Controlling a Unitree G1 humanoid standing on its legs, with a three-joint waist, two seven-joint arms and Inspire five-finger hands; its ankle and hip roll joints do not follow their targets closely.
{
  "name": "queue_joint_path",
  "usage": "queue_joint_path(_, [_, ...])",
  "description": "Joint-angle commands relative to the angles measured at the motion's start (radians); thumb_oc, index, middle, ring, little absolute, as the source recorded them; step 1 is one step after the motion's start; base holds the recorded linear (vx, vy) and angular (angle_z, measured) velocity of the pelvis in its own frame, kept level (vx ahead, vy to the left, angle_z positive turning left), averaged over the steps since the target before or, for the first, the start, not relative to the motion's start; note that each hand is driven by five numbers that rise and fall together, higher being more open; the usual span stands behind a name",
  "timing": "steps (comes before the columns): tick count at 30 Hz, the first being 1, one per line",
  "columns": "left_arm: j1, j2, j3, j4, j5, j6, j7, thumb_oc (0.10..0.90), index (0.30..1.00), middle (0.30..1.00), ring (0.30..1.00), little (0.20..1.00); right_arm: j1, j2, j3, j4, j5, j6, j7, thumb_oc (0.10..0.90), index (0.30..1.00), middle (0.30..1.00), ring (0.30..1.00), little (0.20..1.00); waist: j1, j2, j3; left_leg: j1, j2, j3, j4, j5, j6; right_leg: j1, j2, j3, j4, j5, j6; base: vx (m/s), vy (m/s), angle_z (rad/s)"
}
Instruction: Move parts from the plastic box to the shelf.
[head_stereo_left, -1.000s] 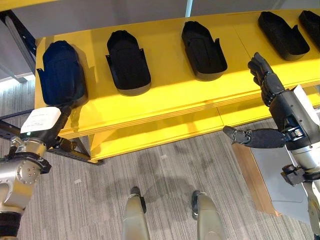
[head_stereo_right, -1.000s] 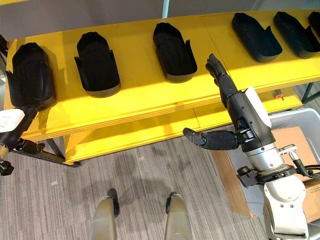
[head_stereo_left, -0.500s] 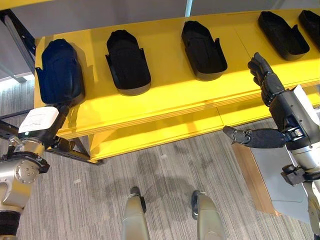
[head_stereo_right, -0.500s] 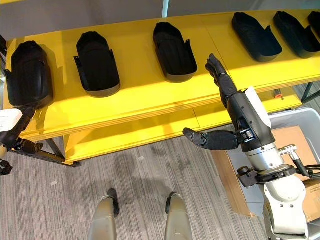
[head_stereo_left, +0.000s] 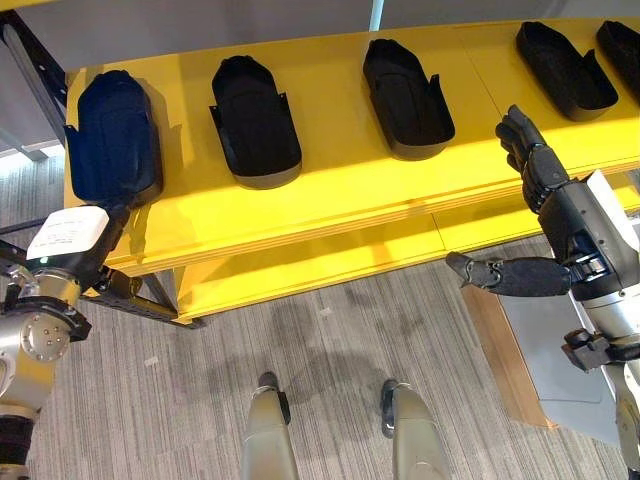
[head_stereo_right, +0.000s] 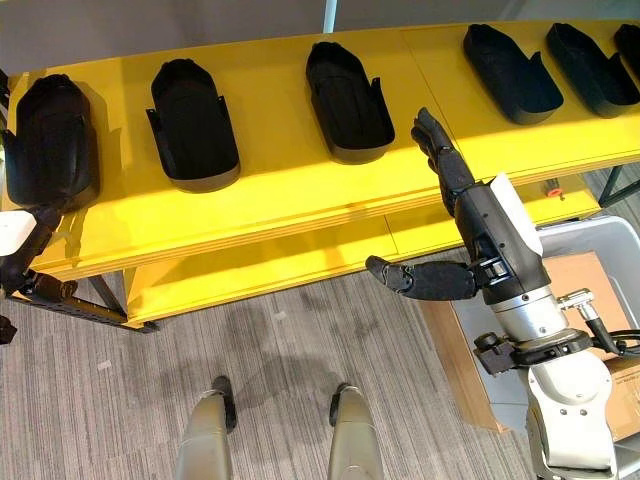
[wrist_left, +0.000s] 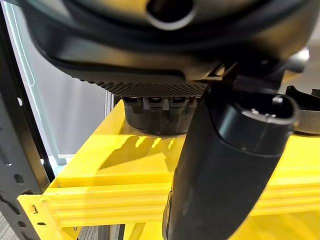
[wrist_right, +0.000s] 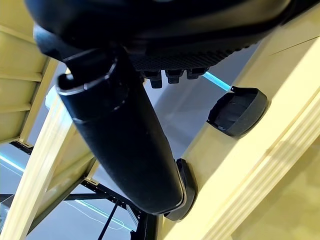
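Several black moulded parts lie in a row on the yellow shelf (head_stereo_left: 330, 200). The leftmost part (head_stereo_left: 110, 135) sits at the shelf's left end. My left hand (head_stereo_left: 75, 245) is over the shelf's front edge, and its straight fingers reach up to this part's near end. In the left wrist view its thumb (wrist_left: 225, 165) sticks out over the shelf edge. My right hand (head_stereo_left: 545, 185) stands open in front of the shelf. Its fingers point up beside the third part (head_stereo_left: 405, 100), the thumb is out to the side, and it holds nothing.
A grey plastic box (head_stereo_right: 600, 240) stands on the floor at the right, next to a brown board (head_stereo_right: 470, 370). A black metal frame (head_stereo_left: 130, 295) runs under the shelf's left end. More parts (head_stereo_left: 565, 70) lie further right on the shelf.
The leftmost part has slid a little further back and left on the shelf, and my left hand has followed it. The right hand has not moved.
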Motion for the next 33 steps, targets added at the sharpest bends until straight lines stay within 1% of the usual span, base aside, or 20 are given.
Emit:
queue_joint_path(1, [-0.112,0.114,0.057,0.000,-0.020,0.012,0.095,0.900,1.000,1.000,1.000,1.000,-0.091,-0.040,-0.035,-0.042,0.043,-0.082,-0.040,0.900,1.000,1.000,1.000,1.000,-0.022,0.019,-0.039,0.046,-0.031,0.022,-0.012,-0.055,0.068,0.060,0.048,-0.011,-0.026,-0.030,-0.077,0.00,0.000,0.00])
queue_joint_path(7, [-0.115,0.105,0.052,-0.024,-0.046,0.003,0.087,0.900,1.000,1.000,1.000,1.000,-0.095,-0.039,-0.030,-0.042,0.046,-0.082,-0.038,0.900,1.000,1.000,1.000,1.000,-0.020,0.018,-0.039,0.045,-0.033,0.022,-0.012,-0.055,0.068,0.058,0.049,-0.011,-0.026,-0.030,-0.076,0.00,0.000,0.00])
queue_joint_path(12, [-0.087,0.058,0.078,-0.092,-0.125,-0.020,0.071,0.900,1.000,1.000,1.000,1.000,-0.101,-0.030,-0.028,-0.039,0.046,-0.081,-0.038,0.900,1.000,1.000,1.000,1.000,-0.014,0.019,-0.038,0.046,-0.035,0.018,-0.013,-0.053,0.069,0.060,0.050,-0.012,-0.024,-0.030,-0.078,-0.02,-0.001,0.00])
queue_joint_path(13, [-0.064,0.026,0.089,-0.146,-0.164,-0.039,0.056,0.900,1.000,1.000,1.000,1.000,-0.106,-0.023,-0.026,-0.036,0.049,-0.084,-0.037,0.900,1.000,1.000,1.000,1.000,-0.008,0.019,-0.035,0.037,-0.034,0.023,-0.020,-0.028,0.074,0.052,0.048,-0.022,-0.028,-0.013,-0.086,-0.09,-0.008,0.00])
queue_joint_path(14, [-0.051,0.009,0.098,-0.167,-0.180,-0.046,0.052,0.900,1.000,1.000,1.000,1.000,-0.108,-0.021,-0.024,-0.034,0.049,-0.083,-0.036,0.900,1.000,1.000,1.000,1.000,-0.007,0.019,-0.036,0.038,-0.035,0.021,-0.023,-0.027,0.075,0.052,0.049,-0.021,-0.029,-0.013,-0.086,0.00,0.000,0.00])
queue_joint_path(15, [-0.048,0.007,0.101,-0.170,-0.181,-0.046,0.051,0.900,1.000,1.000,1.000,1.000,-0.109,-0.022,-0.023,-0.033,0.049,-0.083,-0.036,0.900,1.000,1.000,1.000,1.000,-0.008,0.019,-0.041,0.046,-0.037,0.014,-0.022,-0.046,0.069,0.060,0.053,-0.013,-0.029,-0.027,-0.082,0.00,0.000,0.00])
queue_joint_path(16, [-0.024,-0.017,0.109,-0.209,-0.202,-0.061,0.042,0.900,1.000,1.000,1.000,1.000,-0.112,-0.016,-0.022,-0.033,0.051,-0.083,-0.033,0.900,1.000,1.000,1.000,1.000,-0.004,0.019,-0.036,0.039,-0.036,0.020,-0.025,-0.026,0.074,0.053,0.051,-0.023,-0.029,-0.014,-0.089,0.00,0.000,0.00])
queue_joint_path(17, [-0.010,-0.041,0.114,-0.240,-0.222,-0.069,0.033,0.900,1.000,1.000,1.000,1.000,-0.114,-0.012,-0.020,-0.033,0.049,-0.085,-0.033,0.900,1.000,1.000,1.000,1.000,-0.003,0.019,-0.036,0.039,-0.037,0.020,-0.026,-0.025,0.074,0.053,0.051,-0.024,-0.028,-0.015,-0.090,-0.01,-0.032,0.02])
queue_joint_path(18, [0.007,-0.052,0.123,-0.256,-0.227,-0.070,0.023,0.900,1.000,1.000,1.000,1.000,-0.115,-0.013,-0.020,-0.033,0.049,-0.086,-0.033,0.900,1.000,1.000,1.000,1.000,-0.004,0.020,-0.043,0.048,-0.040,0.013,-0.027,-0.043,0.068,0.061,0.054,-0.016,-0.028,-0.029,-0.086,0.08,-0.028,0.01])
queue_joint_path(19, [0.032,-0.070,0.131,-0.290,-0.236,-0.076,0.010,0.900,1.000,1.000,1.000,1.000,-0.113,-0.009,-0.021,-0.031,0.050,-0.085,-0.032,0.900,1.000,1.000,1.000,1.000,-0.001,0.020,-0.042,0.049,-0.041,0.012,-0.029,-0.043,0.069,0.062,0.055,-0.017,-0.029,-0.029,-0.086,0.00,0.000,0.00])
queue_joint_path(20, [0.055,-0.085,0.134,-0.314,-0.243,-0.083,0.002,0.900,1.000,1.000,1.000,1.000,-0.113,-0.005,-0.022,-0.033,0.050,-0.085,-0.031,0.900,1.000,1.000,1.000,1.000,0.003,0.021,-0.035,0.042,-0.039,0.019,-0.028,-0.024,0.075,0.055,0.052,-0.026,-0.028,-0.015,-0.092,-0.08,-0.014,-0.01])
queue_joint_path(22, [0.108,-0.109,0.149,-0.378,-0.265,-0.102,-0.027,0.900,1.000,1.000,1.000,1.000,-0.108,0.000,-0.027,-0.036,0.050,-0.086,-0.027,0.900,1.000,1.000,1.000,1.000,0.006,0.023,-0.034,0.044,-0.039,0.018,-0.031,-0.024,0.075,0.056,0.053,-0.026,-0.029,-0.016,-0.093,0.00,-0.020,0.00])
queue_joint_path(23, [0.114,-0.111,0.154,-0.384,-0.267,-0.100,-0.030,0.900,1.000,1.000,1.000,1.000,-0.107,0.000,-0.027,-0.036,0.050,-0.086,-0.026,0.900,1.000,1.000,1.000,1.000,0.004,0.023,-0.041,0.052,-0.041,0.011,-0.031,-0.042,0.070,0.064,0.056,-0.018,-0.029,-0.030,-0.088,0.08,-0.027,-0.03])
queue_joint_path(24, [0.162,-0.138,0.164,-0.419,-0.306,-0.110,-0.047,0.900,1.000,1.000,1.000,1.000,-0.103,0.003,-0.029,-0.041,0.052,-0.088,-0.020,0.900,1.000,1.000,1.000,1.000,0.006,0.024,-0.041,0.053,-0.041,0.010,-0.033,-0.041,0.070,0.064,0.057,-0.018,-0.029,-0.031,-0.089,0.07,-0.026,-0.01])
queue_joint_path(25, [0.182,-0.145,0.167,-0.441,-0.315,-0.116,-0.062,0.900,1.000,1.000,1.000,1.000,-0.101,0.003,-0.032,-0.044,0.053,-0.089,-0.018,0.900,1.000,1.000,1.000,1.000,0.007,0.025,-0.040,0.053,-0.041,0.009,-0.034,-0.040,0.070,0.066,0.057,-0.019,-0.031,-0.031,-0.089,-0.08,-0.020,-0.01])
queue_joint_path(26, [0.200,-0.150,0.170,-0.459,-0.327,-0.120,-0.067,0.900,1.000,1.000,1.000,1.000,-0.098,0.006,-0.036,-0.046,0.053,-0.091,-0.018,0.900,1.000,1.000,1.000,1.000,0.009,0.026,-0.034,0.046,-0.040,0.016,-0.035,-0.021,0.076,0.059,0.054,-0.029,-0.031,-0.017,-0.094,-0.08,-0.017,0.02])
queue_joint_path(30, [0.285,-0.176,0.178,-0.526,-0.374,-0.131,-0.108,0.900,1.000,1.000,1.000,1.000,-0.086,0.010,-0.045,-0.054,0.048,-0.102,-0.019,0.900,1.000,1.000,1.000,1.000,0.017,0.029,-0.034,0.049,-0.042,0.012,-0.046,-0.014,0.076,0.062,0.055,-0.035,-0.035,-0.014,-0.094,0.00,-0.030,0.04])
queue_joint_path(31, [0.290,-0.177,0.182,-0.530,-0.375,-0.130,-0.110,0.900,1.000,1.000,1.000,1.000,-0.086,0.010,-0.044,-0.055,0.048,-0.102,-0.019,0.900,1.000,1.000,1.000,1.000,0.015,0.028,-0.041,0.058,-0.044,0.005,-0.045,-0.034,0.070,0.071,0.057,-0.026,-0.034,-0.030,-0.089,-0.01,-0.034,0.03])
queue_joint_path(32, [0.328,-0.183,0.197,-0.559,-0.391,-0.134,-0.123,0.900,1.000,1.000,1.000,1.000,-0.082,0.010,-0.046,-0.058,0.043,-0.105,-0.019,0.900,1.000,1.000,1.000,1.000,0.020,0.029,-0.034,0.053,-0.042,0.009,-0.050,-0.013,0.075,0.066,0.055,-0.037,-0.036,-0.016,-0.094,-0.01,-0.022,0.03])
queue_joint_path(33, [0.332,-0.184,0.200,-0.563,-0.393,-0.133,-0.125,0.900,1.000,1.000,1.000,1.000,-0.082,0.011,-0.045,-0.059,0.043,-0.105,-0.019,0.900,1.000,1.000,1.000,1.000,0.019,0.029,-0.035,0.052,-0.042,0.009,-0.052,-0.011,0.075,0.065,0.056,-0.037,-0.037,-0.014,-0.094,-0.09,-0.040,0.01])
